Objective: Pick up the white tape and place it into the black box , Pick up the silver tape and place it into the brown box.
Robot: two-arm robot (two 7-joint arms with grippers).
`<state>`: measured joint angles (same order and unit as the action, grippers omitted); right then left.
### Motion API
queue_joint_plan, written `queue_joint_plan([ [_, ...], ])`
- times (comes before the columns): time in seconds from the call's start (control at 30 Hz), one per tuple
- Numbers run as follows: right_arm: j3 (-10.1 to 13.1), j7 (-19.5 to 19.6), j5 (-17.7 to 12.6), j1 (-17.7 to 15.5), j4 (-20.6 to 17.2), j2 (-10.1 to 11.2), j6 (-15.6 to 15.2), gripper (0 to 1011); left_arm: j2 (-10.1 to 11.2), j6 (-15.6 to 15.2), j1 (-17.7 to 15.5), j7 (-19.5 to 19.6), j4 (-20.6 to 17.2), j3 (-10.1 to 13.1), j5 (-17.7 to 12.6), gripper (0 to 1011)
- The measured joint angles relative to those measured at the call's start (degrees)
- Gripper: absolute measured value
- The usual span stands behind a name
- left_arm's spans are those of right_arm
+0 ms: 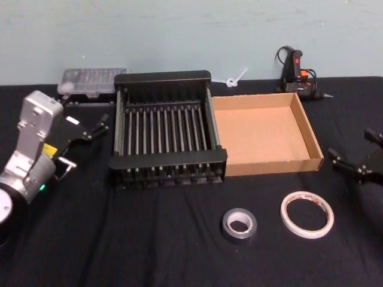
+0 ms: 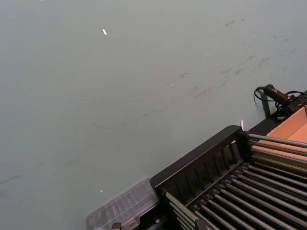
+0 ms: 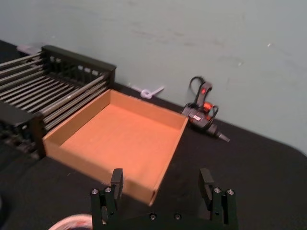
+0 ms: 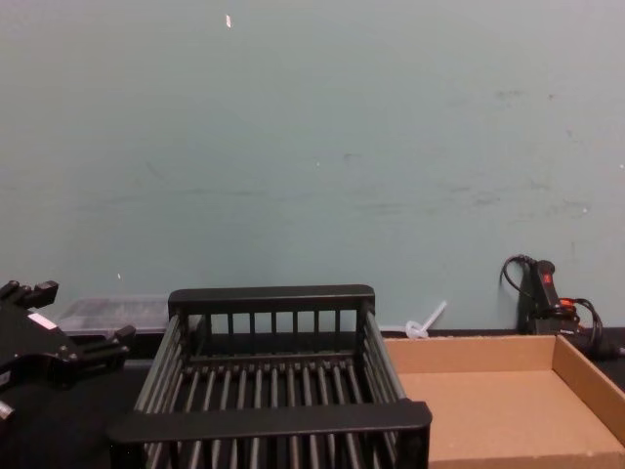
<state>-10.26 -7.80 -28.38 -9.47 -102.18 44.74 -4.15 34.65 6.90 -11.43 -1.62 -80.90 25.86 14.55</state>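
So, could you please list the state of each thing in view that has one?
white tape: flat on the table, not yet picked up
silver tape: flat on the table, beside the white roll
black box: empty
brown box: empty
left gripper: open, left of the crate
right gripper: open, holding nothing
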Motion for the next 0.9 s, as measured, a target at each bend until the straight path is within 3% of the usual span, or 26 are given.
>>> queue_joint_plan([
  [0.17, 1.08, -1.9, -1.69, -2.79, -1.58, 0.4, -1.8, 1002, 0.0, 0.0, 0.0, -0.01, 0.0, 0.0, 0.0, 1002],
  [0.4, 0.74, -3.87, -2.85, -3.6, -1.48, -0.26, -4.98, 1002, 0.0, 0.0, 0.0, 0.0, 0.0, 0.0, 0.0, 1001],
  [0.9, -1.12, -5.32, 0.01, -1.48, 1.6, -2.93, -8.24, 1003, 0.0, 0.0, 0.0, 0.0, 0.0, 0.0, 0.0, 1001],
])
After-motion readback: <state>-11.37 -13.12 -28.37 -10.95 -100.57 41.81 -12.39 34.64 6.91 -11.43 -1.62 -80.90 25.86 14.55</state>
